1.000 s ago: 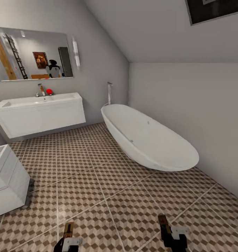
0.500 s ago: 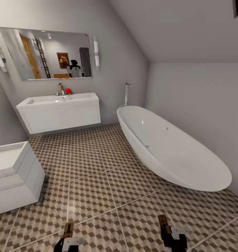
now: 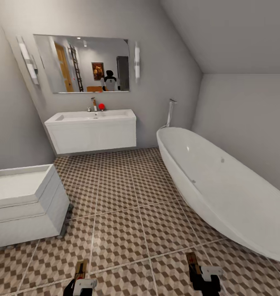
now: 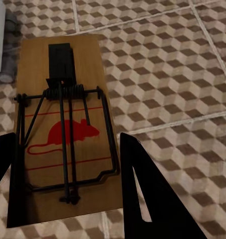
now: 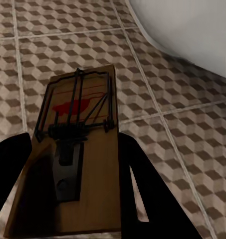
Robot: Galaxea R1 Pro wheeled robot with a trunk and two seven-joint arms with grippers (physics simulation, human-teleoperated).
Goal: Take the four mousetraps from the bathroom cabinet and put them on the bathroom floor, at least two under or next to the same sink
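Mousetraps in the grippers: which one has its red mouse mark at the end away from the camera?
The right gripper's mousetrap; the left gripper's mousetrap shows its mark nearer the fingers.

bathtub (image 3: 222, 193) | cut off right | mirror figure (image 3: 110, 80) | perhaps robot

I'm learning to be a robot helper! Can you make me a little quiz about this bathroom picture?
1. True or false: each gripper, left gripper and right gripper, holds a flat brown wooden mousetrap with a red mouse mark.
2. What stands beside the far wall under the mirror? A) white sink B) green sofa C) blue bicycle
3. Fill in: the long white bathtub stands on the cube-patterned tiled ____.

Key: 1 true; 2 A; 3 floor.
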